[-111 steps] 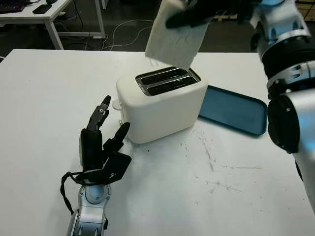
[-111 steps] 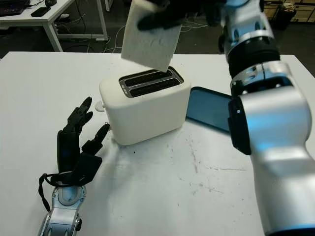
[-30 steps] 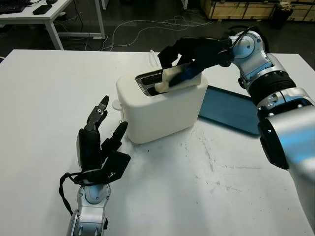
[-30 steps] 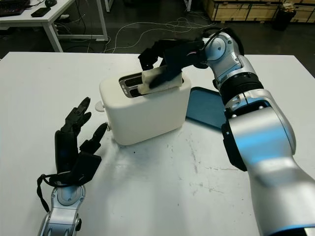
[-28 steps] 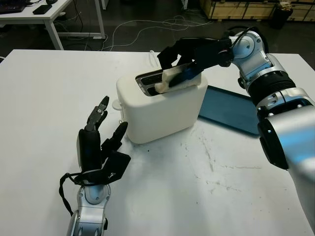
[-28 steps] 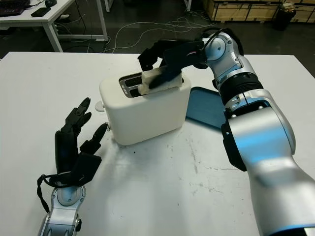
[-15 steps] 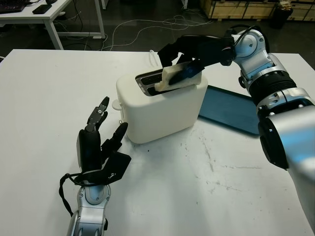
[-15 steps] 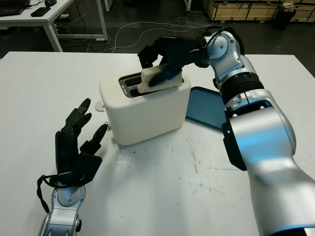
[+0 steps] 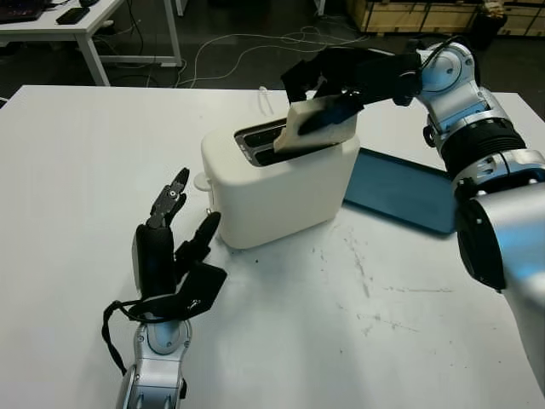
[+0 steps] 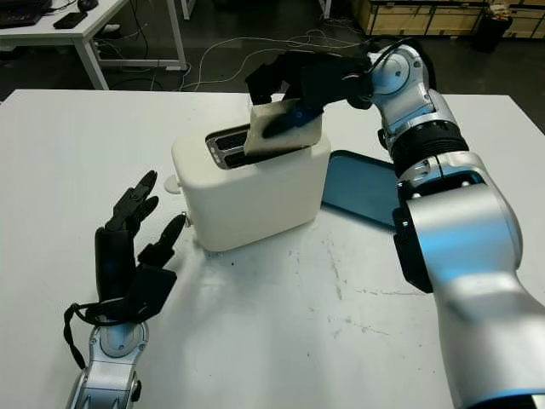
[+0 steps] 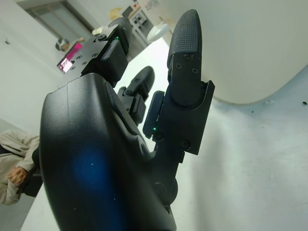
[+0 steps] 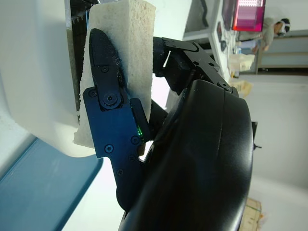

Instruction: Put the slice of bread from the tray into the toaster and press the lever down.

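R robot hand [image 9: 328, 89] clamped on bread slice [image 9: 317, 129], fingers pinching both faces; slice tilted, lower edge at the near slot of the toaster [image 9: 277, 179] directly below the hand, not seated. Blue tray [image 9: 400, 192] on worktop [image 9: 68, 162] beside the toaster, below R forearm. L robot hand [image 9: 170, 247] open, holding nothing, just beside toaster's lever end.

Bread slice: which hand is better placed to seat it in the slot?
Right. The right hand already grips the bread slice tilted over the toaster; the left hand is open beside it.
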